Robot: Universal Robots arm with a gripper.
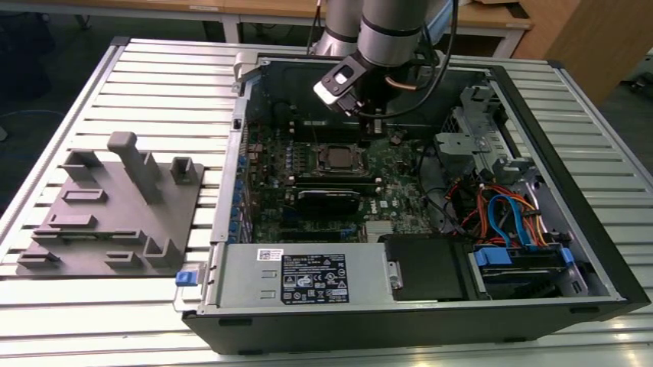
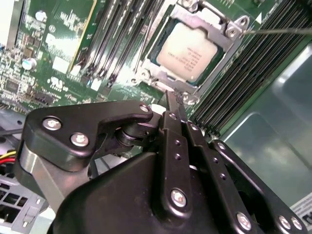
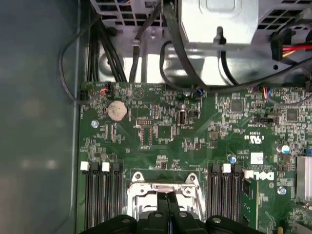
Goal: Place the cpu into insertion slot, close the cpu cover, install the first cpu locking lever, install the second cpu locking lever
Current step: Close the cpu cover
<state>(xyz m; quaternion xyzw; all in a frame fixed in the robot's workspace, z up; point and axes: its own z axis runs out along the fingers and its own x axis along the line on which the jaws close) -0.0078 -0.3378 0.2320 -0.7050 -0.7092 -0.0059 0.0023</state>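
Note:
The cpu (image 2: 189,48), a silvery square chip, lies flat in the insertion slot (image 1: 335,158) on the green board. The cpu cover (image 2: 225,51), a silver frame, lies closed around it. A thin metal locking lever (image 2: 280,30) runs out from one corner of the frame. My gripper (image 2: 173,103) is shut with nothing between its black fingers, its tips just beside the socket's edge. In the first wrist view the gripper (image 3: 168,197) hangs over the cover frame (image 3: 146,187). In the exterior view the gripper (image 1: 369,121) hovers at the far side of the socket inside the case.
Black memory slots (image 2: 243,83) flank the socket on both sides. Cables (image 3: 170,44) and a metal drive cage lie along one side of the board. The power supply (image 1: 306,275) fills the case's near edge. A grey fixture plate (image 1: 112,206) sits at the exterior view's left.

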